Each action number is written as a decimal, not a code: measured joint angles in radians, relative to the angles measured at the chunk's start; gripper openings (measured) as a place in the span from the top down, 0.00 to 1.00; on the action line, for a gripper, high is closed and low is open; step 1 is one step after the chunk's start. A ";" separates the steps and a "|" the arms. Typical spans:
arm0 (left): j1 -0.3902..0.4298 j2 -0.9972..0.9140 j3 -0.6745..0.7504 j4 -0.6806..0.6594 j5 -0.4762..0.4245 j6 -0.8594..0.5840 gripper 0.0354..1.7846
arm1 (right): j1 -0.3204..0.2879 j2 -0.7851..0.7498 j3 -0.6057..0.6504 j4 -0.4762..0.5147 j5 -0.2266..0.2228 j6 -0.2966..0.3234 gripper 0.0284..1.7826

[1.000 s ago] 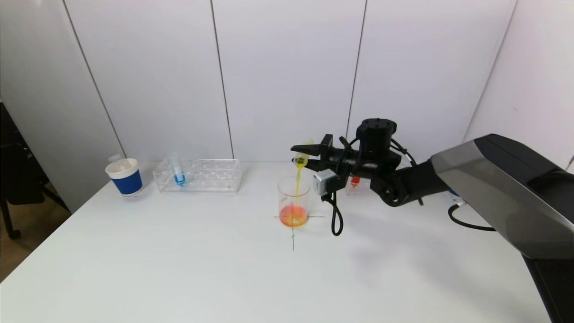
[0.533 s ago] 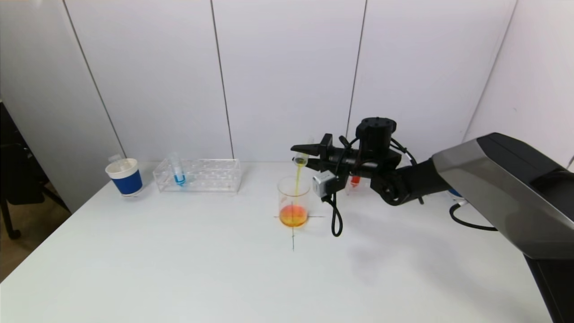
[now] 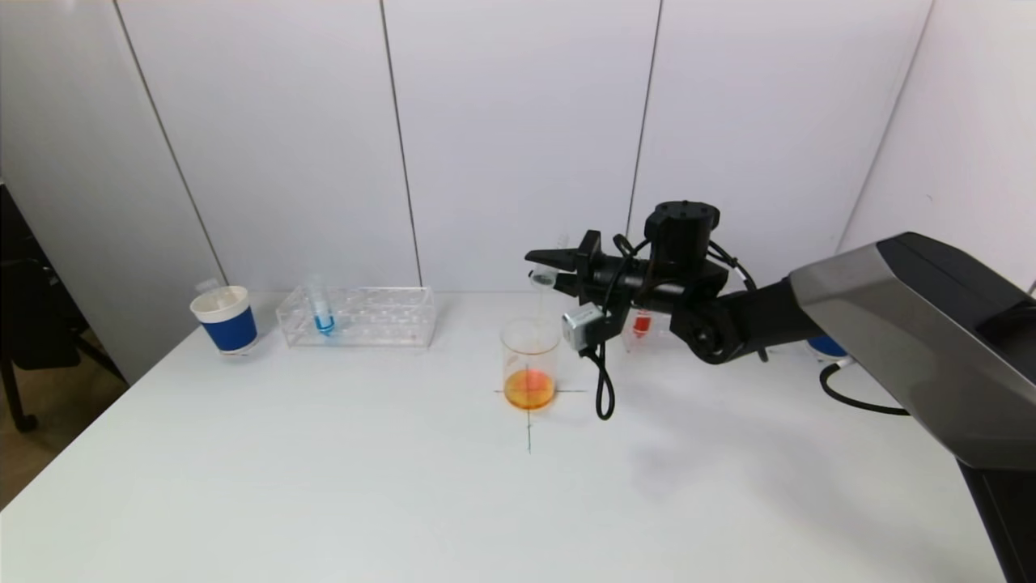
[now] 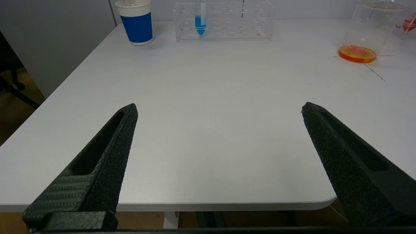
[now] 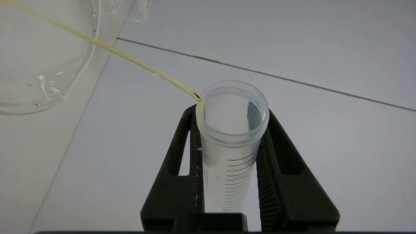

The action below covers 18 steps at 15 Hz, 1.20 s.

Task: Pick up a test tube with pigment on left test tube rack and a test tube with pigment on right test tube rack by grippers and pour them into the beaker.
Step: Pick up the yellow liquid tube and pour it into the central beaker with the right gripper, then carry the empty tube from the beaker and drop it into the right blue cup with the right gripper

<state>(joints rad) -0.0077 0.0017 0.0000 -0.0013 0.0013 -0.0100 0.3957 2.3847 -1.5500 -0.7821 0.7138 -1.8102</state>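
A: Two racks are showing in the head view. The left test tube rack (image 3: 357, 317) is sitting at the back left of the table (image 3: 324, 486), holding a blue-filled tube (image 3: 321, 312). The right test tube rack (image 3: 647, 332) is standing mostly hidden behind the right gripper (image 3: 547, 271), with one red-filled tube (image 3: 641, 325) peeking through.

B: Noted. What is the right gripper doing?

A: It is hovering above the beaker (image 3: 530, 363), fingers clamping a clear test tube (image 3: 542, 277) tipped mouth-down toward the beaker's rim. The beaker is standing on a pen-drawn cross (image 3: 529, 421) near mid-table, with orange liquid (image 3: 529, 389) pooling at its bottom.

B: Is the head view showing any pour?

A: Barely; only a faint line under the tube. The right wrist view is giving what the head view is not: the test tube (image 5: 232, 136) is sitting between both finger pads (image 5: 191, 156), looking nearly drained, and a thin yellow stream (image 5: 107, 48) is running from its lip toward the beaker (image 5: 42, 58).

B: And the left arm?

A: It is not appearing in the head view. Only the left wrist view is showing the left gripper (image 4: 219, 109), fingers spread wide, gripping nothing, hanging near the table's front edge (image 4: 208, 201). That same view is taking in a blue paper cup (image 4: 137, 21) beside the left test tube rack (image 4: 224, 21), and the beaker (image 4: 367, 35) off to the side, well apart from the gripper.
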 joint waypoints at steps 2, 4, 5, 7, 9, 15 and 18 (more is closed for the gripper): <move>0.000 0.000 0.000 0.000 0.000 0.000 0.01 | 0.001 -0.003 0.000 0.000 0.000 -0.003 0.72; 0.000 0.000 0.000 0.000 0.000 0.000 0.01 | 0.001 -0.004 0.003 0.000 -0.001 -0.003 0.72; 0.000 0.000 0.000 0.000 0.000 0.000 0.01 | 0.001 -0.004 0.003 0.000 -0.002 -0.003 0.72; 0.000 0.000 0.000 0.000 0.000 0.000 0.01 | 0.001 -0.005 0.004 -0.001 -0.002 -0.004 0.72; 0.000 0.000 0.000 0.000 0.000 0.000 0.01 | 0.001 -0.005 0.007 -0.001 -0.002 -0.005 0.72; 0.000 0.000 0.000 0.000 0.000 0.000 0.01 | -0.023 -0.006 0.000 -0.012 0.000 0.106 0.72; 0.000 0.000 0.000 0.000 0.000 0.000 0.01 | -0.050 -0.004 -0.005 -0.066 -0.058 0.322 0.72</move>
<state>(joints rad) -0.0077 0.0017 0.0000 -0.0013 0.0009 -0.0100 0.3462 2.3802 -1.5553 -0.8481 0.6557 -1.4885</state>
